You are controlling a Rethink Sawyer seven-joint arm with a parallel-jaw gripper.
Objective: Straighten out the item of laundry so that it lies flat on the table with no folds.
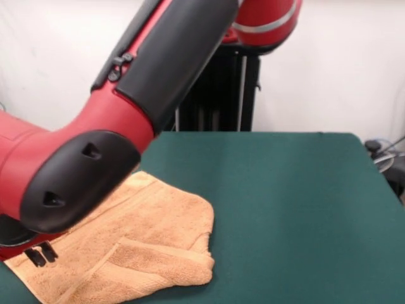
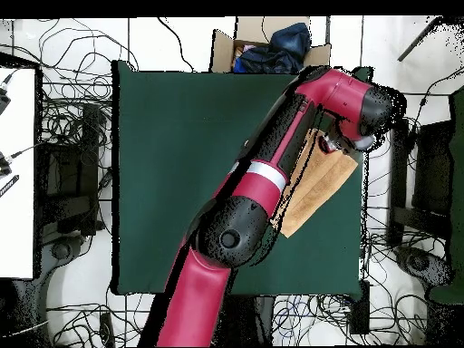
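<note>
Gripper (image 1: 39, 254) showing only as two dark tips beneath the red arm (image 1: 95, 158), right over the towel (image 1: 152, 244); opening impossible to tell, contact unclear. Towel lying at one edge of the green table (image 1: 285, 202), rumpled, one end folded over itself

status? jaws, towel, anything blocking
Jaws just visible below the arm's wrist; state unknown. Towel still folded over at one end, near the table corner. Arm covers part of the towel in both views.
</note>
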